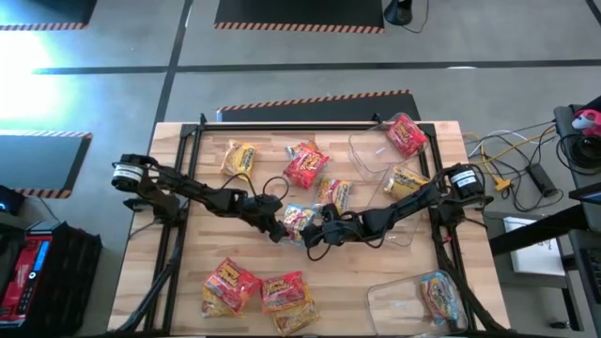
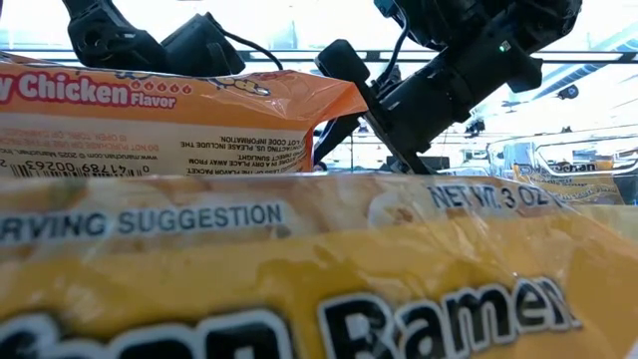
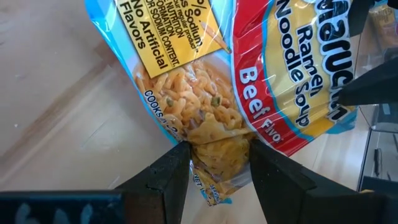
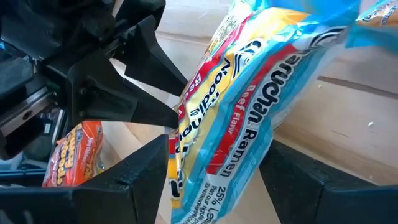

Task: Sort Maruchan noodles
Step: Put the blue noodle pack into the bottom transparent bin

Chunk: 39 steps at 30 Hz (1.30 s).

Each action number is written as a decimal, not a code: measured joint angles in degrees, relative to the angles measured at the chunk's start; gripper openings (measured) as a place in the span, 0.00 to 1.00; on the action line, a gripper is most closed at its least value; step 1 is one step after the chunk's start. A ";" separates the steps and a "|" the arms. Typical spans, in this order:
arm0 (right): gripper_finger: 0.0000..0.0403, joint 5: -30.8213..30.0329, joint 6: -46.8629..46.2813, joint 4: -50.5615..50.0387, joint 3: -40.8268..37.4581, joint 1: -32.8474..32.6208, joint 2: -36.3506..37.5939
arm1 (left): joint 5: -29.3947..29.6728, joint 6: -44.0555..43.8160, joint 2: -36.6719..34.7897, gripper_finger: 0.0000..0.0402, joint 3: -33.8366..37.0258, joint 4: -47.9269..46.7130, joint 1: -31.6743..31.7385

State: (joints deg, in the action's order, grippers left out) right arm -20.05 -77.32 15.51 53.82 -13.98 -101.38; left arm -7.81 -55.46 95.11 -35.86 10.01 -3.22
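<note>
- Both arms met over the middle of the wooden table, sharing one light-blue Beef packet.
- The left gripper had its fingers pinched onto one edge of that packet, closed about halfway with the wrapper crumpled between them, so it had a firm hold.
- The right gripper sat on the opposite side of the same packet with its fingers spread wide on either side of the wrapper. I honestly couldn't tell if it was gripping or just straddling it.
- Clock-wise from the table centre: a yellow packet at about 11, a red packet at 12 and another yellow packet at roughly 1.
- Two red-and-yellow packets lay side by side at about 7, near the front edge.
- A clear tub at 2 had a red packet in it and a yellow one just beside.
- Another clear tub at 5 held a blue packet.
- The low view was mostly blocked by an orange Chicken packet and a yellow one right up close.
</note>
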 joint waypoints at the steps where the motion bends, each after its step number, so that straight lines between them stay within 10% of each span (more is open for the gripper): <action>1: 0.56 -0.13 0.00 -0.04 0.00 0.00 0.00 | 0.00 -0.02 0.00 0.36 0.00 0.06 0.00; 13: 0.37 -1.20 2.38 -0.06 0.00 0.45 0.00 | 0.13 0.15 0.15 0.36 0.11 0.86 -0.04; 39: 0.31 -1.09 7.08 -3.76 0.02 1.03 1.46 | -4.82 8.47 -6.73 0.36 0.31 0.31 1.66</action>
State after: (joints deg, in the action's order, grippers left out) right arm -21.15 -70.24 11.75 53.84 -12.95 -99.93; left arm -12.64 -46.99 88.38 -35.55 10.32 -1.56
